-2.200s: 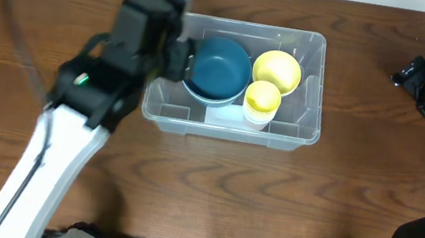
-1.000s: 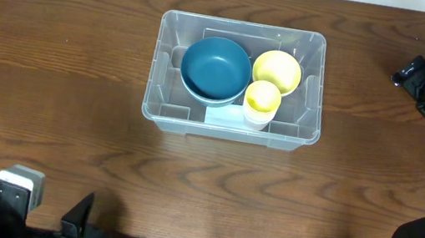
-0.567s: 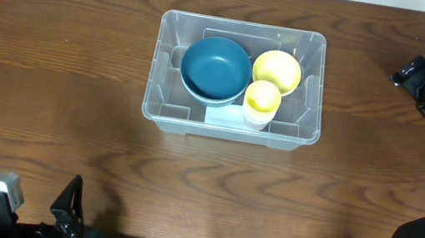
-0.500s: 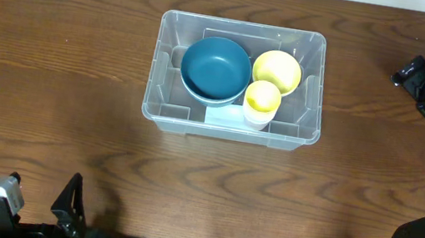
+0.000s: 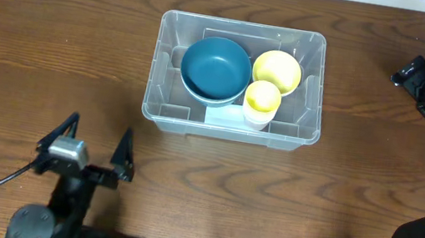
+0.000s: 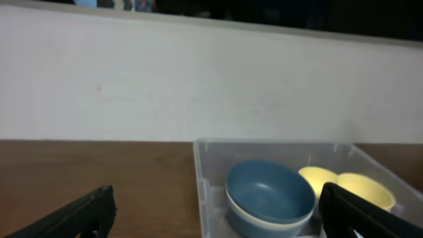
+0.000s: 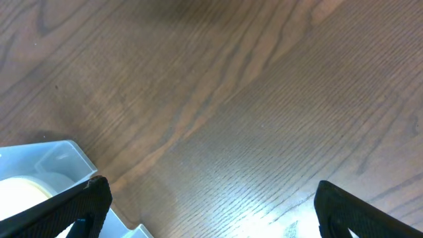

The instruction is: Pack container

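A robot lab bench: wood-grain table [image 5: 38, 42], plain white wall [image 6: 198, 79].

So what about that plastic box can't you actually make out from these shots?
Overhead: whatever lies under the blue bowl, hidden by the bowl itself.
Overhead: print on the container's pale label, too small to read.
Right wrist: only one container corner shows; the frame edge cuts off the rest.
Left wrist: the container's near end, cut by the bottom edge.
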{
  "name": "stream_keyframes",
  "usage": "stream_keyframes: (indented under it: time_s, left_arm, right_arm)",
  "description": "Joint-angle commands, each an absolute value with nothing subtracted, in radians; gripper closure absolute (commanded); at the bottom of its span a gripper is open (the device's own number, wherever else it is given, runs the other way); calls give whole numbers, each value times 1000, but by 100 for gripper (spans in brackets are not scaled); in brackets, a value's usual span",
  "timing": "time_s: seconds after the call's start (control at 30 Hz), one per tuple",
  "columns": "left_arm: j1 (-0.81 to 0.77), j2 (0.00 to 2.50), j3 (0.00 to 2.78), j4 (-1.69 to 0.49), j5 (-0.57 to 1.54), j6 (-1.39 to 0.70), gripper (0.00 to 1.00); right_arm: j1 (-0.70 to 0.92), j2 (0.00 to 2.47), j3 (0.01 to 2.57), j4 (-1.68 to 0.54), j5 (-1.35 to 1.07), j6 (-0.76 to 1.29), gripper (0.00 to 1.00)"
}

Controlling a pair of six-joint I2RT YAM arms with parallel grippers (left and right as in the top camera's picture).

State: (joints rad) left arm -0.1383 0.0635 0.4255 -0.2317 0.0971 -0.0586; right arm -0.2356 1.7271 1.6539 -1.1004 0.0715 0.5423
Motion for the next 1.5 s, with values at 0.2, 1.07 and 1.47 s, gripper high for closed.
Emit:
stream_keyframes:
  time_s: [0.2, 1.07, 1.47]
  left_arm:
    - [-129, 23, 218, 17, 131, -34, 2]
    - [-74, 2, 4, 2, 122, -37, 2]
    - [-74, 1, 4, -62, 116, -8, 2]
  right_arm:
    - [-238, 1731, 1655, -1100, 78, 557, 1]
    - [-238, 1731, 1655, -1100, 78, 557, 1]
    - [-238, 1731, 1655, -1100, 78, 557, 1]
